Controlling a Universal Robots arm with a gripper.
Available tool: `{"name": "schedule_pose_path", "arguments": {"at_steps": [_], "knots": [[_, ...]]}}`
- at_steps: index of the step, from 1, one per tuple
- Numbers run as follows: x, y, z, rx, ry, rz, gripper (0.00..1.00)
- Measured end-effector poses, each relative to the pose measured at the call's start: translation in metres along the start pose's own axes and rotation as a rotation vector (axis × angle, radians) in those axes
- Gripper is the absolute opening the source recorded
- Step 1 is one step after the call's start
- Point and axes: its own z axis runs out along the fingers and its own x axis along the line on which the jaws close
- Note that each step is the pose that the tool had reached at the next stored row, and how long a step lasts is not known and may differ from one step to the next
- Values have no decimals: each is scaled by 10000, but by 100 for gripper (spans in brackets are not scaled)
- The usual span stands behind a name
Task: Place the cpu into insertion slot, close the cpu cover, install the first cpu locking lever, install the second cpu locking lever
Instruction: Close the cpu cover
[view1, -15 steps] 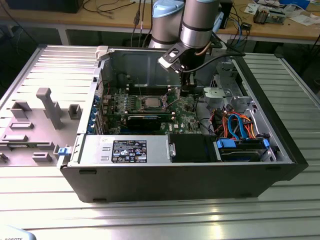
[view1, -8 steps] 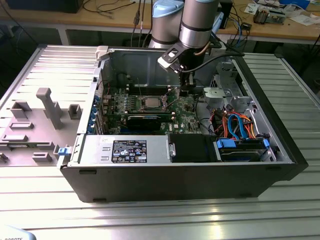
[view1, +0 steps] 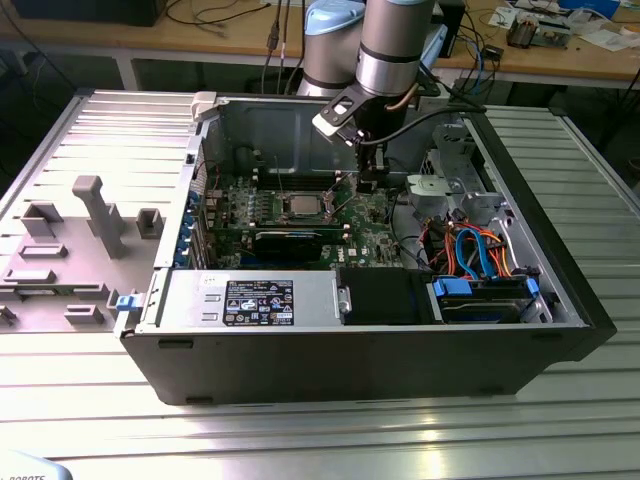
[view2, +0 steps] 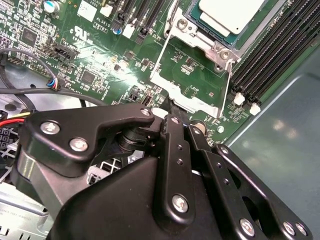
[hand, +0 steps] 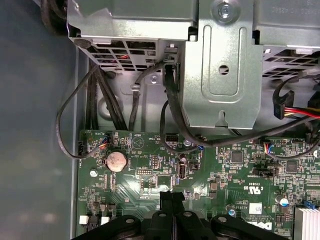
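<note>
The cpu (view1: 303, 206) (view2: 227, 12) lies flat in the insertion slot (view2: 218, 48), its silver top facing up. The cpu cover (view2: 187, 99), a thin silver frame with the green board visible through its cut-out, is swung open away from the slot toward my gripper. In the exterior view my gripper (view1: 368, 183) hangs inside the case, just to the right of the cpu. My gripper (view2: 175, 111) (hand: 171, 196) is shut, its tips at the cover's free edge. They do not pinch that edge.
Long black memory slots (view2: 280, 45) run beside the socket. A black expansion card (view1: 290, 242) lies in front of it, with the power supply (view1: 250, 298) nearer still. A metal drive cage (view1: 450, 185) (hand: 220, 75) and coloured cables (view1: 480, 250) crowd the exterior view's right. Grey fixtures (view1: 90, 215) stand outside the case.
</note>
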Motion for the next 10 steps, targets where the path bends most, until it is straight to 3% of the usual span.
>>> {"name": "schedule_pose_path", "arguments": {"at_steps": [10], "knots": [[1,-31,0,-1,1,0,11]]}}
